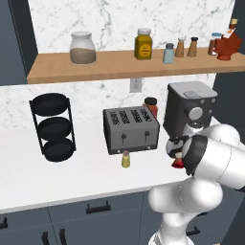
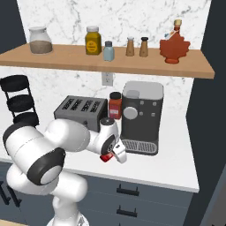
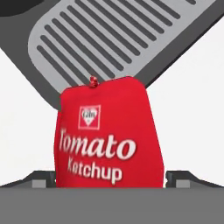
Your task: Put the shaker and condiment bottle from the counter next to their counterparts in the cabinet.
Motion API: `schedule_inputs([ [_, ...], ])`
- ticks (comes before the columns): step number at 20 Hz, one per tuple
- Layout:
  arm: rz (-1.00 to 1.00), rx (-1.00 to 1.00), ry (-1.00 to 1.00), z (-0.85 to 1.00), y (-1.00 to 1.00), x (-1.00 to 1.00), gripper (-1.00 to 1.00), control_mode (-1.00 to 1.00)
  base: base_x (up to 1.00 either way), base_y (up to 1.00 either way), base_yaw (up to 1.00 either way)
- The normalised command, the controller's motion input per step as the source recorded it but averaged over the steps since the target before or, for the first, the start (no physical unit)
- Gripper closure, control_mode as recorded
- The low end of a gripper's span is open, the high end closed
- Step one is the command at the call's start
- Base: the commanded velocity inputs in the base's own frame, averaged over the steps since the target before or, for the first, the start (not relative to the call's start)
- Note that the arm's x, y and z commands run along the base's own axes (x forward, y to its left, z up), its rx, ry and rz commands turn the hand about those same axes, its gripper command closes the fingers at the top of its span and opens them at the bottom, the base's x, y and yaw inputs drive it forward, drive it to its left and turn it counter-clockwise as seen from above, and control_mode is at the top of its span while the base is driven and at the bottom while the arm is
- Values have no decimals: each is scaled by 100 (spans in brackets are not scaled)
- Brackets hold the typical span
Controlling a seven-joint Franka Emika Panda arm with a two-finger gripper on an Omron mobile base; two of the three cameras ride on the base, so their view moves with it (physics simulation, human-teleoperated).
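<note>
Gripper: my gripper (image 3: pixel 109 177) had its jaws closed, one finger on each side of the ketchup bottle (image 3: pixel 109 135), holding it.
Bottle: it was held tilted over the counter (image 1: pixel 72 177) just in front of the coffee machine (image 2: pixel 141 114).
Shaker: it sat by the toaster (image 1: pixel 130 129), untouched (image 1: pixel 126 159).
Advice: I judged it best to keep the bottle held and lift straight, clear of the drip grille (image 3: pixel 118 35).

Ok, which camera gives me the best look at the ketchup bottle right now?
The hand view: the condiment bottle fills the frame, label readable, held between the gripper tips. Both base views show a red sliver behind the arm.
</note>
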Motion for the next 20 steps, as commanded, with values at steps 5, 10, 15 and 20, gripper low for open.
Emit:
schedule_inputs([
  [5, 0, 0, 0, -24, 0, 1, 100, -100, 0, 0, 0],
  [10, -15, 10, 0, 28, 0, 12, 100, -100, 0, 0, 0],
  [15, -18, 9, 0, 70, -9, 7, 100, -100, 0, 0, 0],
  [20, -17, 4, -1, 71, 0, 0, 100, -100, 0, 0, 0],
])
